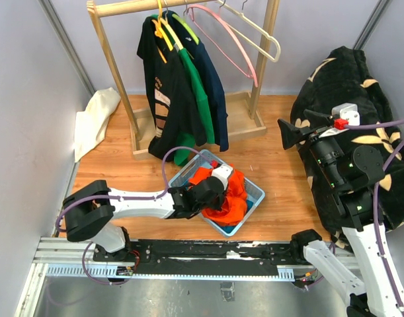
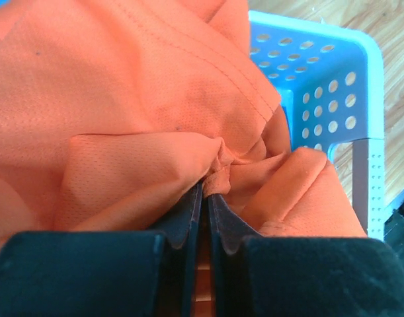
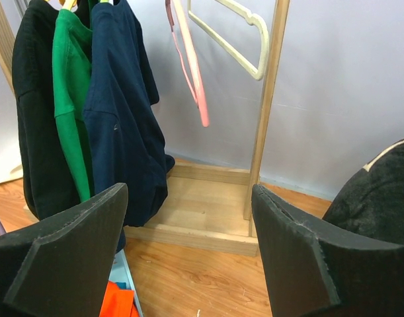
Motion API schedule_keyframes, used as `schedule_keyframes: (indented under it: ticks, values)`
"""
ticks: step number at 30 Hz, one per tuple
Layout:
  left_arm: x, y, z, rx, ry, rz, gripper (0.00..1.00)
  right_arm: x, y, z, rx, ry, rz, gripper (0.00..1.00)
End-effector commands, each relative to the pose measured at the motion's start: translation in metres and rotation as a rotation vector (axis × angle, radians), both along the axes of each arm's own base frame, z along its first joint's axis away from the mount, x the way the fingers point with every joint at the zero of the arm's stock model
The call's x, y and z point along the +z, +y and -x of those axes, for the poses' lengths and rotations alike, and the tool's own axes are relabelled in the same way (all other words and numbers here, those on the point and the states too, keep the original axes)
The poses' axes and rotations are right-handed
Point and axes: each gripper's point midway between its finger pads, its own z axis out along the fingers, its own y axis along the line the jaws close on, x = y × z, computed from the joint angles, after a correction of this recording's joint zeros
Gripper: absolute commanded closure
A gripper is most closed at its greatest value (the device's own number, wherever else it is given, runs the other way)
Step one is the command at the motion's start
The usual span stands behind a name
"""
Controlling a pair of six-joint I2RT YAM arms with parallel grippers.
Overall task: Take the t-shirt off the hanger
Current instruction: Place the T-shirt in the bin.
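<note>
Orange mesh t-shirt (image 1: 231,201) is off any hanger and bunched in the blue perforated plastic basket (image 1: 256,192), at 6 o'clock from the wooden clothes rack (image 1: 116,79). My read on handling:
- It is a light, thin, floppy knit with no stiffness, so it folds wherever pinched.
- The mesh gives some bite, so slip risk is low, and nothing about it is fragile.
- Best hold is a gathered fold or a stitched seam/hem, not a flat single layer.

Left claw (image 2: 205,188): jaws all but closed, with a small ridge of the orange fabric nipped at the tips. The bite is shallow, and it sits low over the basket.

Right claw (image 3: 187,198): jaws wide apart with nothing between them. It is up in the air at 1 to 2 o'clock from the basket, facing the rack.

On the rail hang a black printed t-shirt (image 1: 159,86), a green t-shirt (image 1: 198,86) and a navy t-shirt (image 1: 215,92), packed touching. Bare at their 3 o'clock side are a pink hanger (image 1: 221,39) and a cream hanger (image 1: 254,30).

If one of the hung shirts goes next, it looks just as soft but a heavier cotton. Take it at the shoulder or collar and slide it off the hanger arm. Expect the neighbours to drag along.

Further out on the wooden tabletop (image 1: 274,158): a white cloth (image 1: 96,119) at 9 o'clock from the rack, and a black fleece blanket with cream leaf print (image 1: 340,86) at 3 o'clock.
</note>
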Motion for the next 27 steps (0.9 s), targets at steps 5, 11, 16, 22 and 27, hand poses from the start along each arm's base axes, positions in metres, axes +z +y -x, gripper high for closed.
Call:
schedule_keyframes:
  ticks: [5,11,16,22,27]
  values:
    - [0.068,-0.001,-0.007,-0.007,-0.081,0.039,0.60,0.008,0.003,0.000,0.021,-0.019,-0.027,0.24]
    - [0.113,0.003,-0.008,-0.012,-0.133,0.097,0.46,0.010,0.005,-0.001,0.028,-0.021,-0.041,0.25]
    - [0.149,0.010,-0.003,-0.024,-0.172,0.176,0.40,0.013,0.008,-0.006,0.041,-0.019,-0.056,0.25]
    - [0.191,0.039,-0.010,0.070,-0.257,0.259,0.36,0.024,0.028,-0.017,0.127,-0.013,-0.068,0.26]
    - [0.211,0.073,-0.018,0.194,-0.338,0.326,0.21,0.039,0.055,-0.035,0.189,-0.015,-0.060,0.26]
